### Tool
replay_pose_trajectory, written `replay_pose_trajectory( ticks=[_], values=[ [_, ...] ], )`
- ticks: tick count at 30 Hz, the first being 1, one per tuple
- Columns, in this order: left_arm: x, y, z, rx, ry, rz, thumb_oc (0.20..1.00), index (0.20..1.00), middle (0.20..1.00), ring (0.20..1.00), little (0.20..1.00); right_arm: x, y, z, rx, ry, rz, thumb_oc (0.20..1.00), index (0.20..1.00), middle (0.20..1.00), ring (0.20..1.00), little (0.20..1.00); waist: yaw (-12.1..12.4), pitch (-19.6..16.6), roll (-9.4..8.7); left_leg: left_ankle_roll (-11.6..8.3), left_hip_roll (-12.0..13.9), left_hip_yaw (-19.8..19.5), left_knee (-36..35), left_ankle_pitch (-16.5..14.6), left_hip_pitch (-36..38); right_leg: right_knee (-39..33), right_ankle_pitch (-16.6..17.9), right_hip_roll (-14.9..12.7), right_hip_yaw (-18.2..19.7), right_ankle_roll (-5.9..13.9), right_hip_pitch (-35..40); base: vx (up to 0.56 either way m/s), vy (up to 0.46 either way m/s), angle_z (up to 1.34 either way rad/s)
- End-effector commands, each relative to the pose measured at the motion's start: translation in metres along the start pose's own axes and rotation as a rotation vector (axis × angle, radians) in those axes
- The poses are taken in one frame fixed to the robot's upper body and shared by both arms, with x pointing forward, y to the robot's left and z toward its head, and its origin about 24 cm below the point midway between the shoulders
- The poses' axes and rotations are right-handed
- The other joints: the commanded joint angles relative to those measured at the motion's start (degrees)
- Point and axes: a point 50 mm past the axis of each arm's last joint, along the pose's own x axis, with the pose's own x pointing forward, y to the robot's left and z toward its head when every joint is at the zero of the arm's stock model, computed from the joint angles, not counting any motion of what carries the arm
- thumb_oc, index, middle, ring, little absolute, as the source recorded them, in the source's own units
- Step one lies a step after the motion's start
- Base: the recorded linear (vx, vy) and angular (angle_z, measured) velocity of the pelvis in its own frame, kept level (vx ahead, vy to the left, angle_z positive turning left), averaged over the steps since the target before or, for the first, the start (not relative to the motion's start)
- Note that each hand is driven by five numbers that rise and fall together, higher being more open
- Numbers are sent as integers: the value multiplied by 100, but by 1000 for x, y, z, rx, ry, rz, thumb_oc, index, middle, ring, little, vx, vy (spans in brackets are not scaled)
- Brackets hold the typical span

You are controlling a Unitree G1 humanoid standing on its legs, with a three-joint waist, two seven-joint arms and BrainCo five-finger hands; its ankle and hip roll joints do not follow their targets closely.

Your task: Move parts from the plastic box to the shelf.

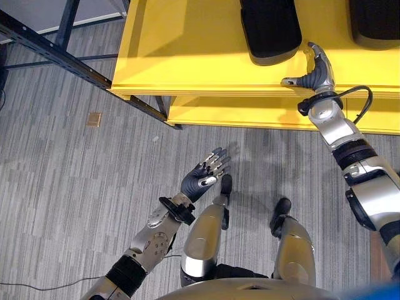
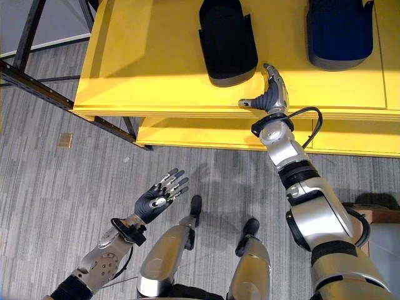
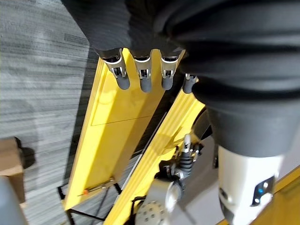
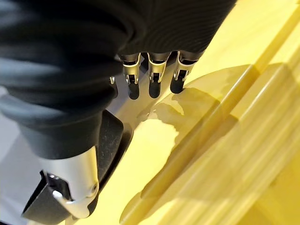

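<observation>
Black moulded parts sit on the yellow shelf (image 1: pixel 187 56) in front of me: one dark part (image 2: pixel 227 44) lies flat on the top surface, and a second part (image 2: pixel 339 31), looking dark blue in the right eye view, rests further to my right on the same surface, well apart from the first. My right hand (image 2: pixel 270 92) is stretched out over the shelf's front edge, just beside the near end of the first part. Its fingers are straight and its thumb sticks out to the side; it holds nothing, and in the right wrist view the fingertips (image 4: pixel 152 89) hover close above the yellow surface, with the part's dark edge to one side. I cannot tell whether the hand touches the part.

A lower yellow level (image 1: pixel 250 115) shows beneath the top one. To my left, a dark metal frame (image 1: pixel 56 53) runs diagonally past the shelf's corner.

My left hand (image 1: pixel 203 178) hangs over the grey striped carpet (image 1: pixel 62 187), palm up, fingers spread and relaxed, empty. A small tan square (image 1: pixel 94 119) lies on the carpet near the frame.
</observation>
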Motion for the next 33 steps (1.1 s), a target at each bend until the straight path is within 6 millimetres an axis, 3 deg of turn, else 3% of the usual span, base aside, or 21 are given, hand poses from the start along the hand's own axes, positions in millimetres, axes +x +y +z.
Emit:
replay_pose_trajectory(
  ticks=[1, 22, 33],
  values=[
    [1, -14, 18, 8, -81, -89, 1000, 1000, 1000, 1000, 1000, 14, -14, 20, 21, -35, -18, 1000, 1000, 1000, 1000, 1000, 164, 15, -183, -31, 72, 62, 614, -428, -166, -374, 480, 2, -165, -102, 179, 6, -34, 1],
    [-2, -14, 17, 22, -59, -105, 1000, 1000, 1000, 1000, 1000, 20, -6, 47, -165, -177, 145, 1000, 1000, 1000, 1000, 1000, 306, 15, -210, -35, 60, -25, 720, -423, -220, -280, 457, -5, -236, -100, 185, 4, -4, 2],
    [-1, -14, 14, 23, -58, -105, 1000, 1000, 1000, 1000, 1000, 12, 12, 54, -34, -167, 155, 1000, 1000, 1000, 1000, 1000, 311, 15, -245, -35, 76, -24, 733, -422, -165, -233, 432, 17, -267, -115, 238, 0, 0, 0]
  ],
)
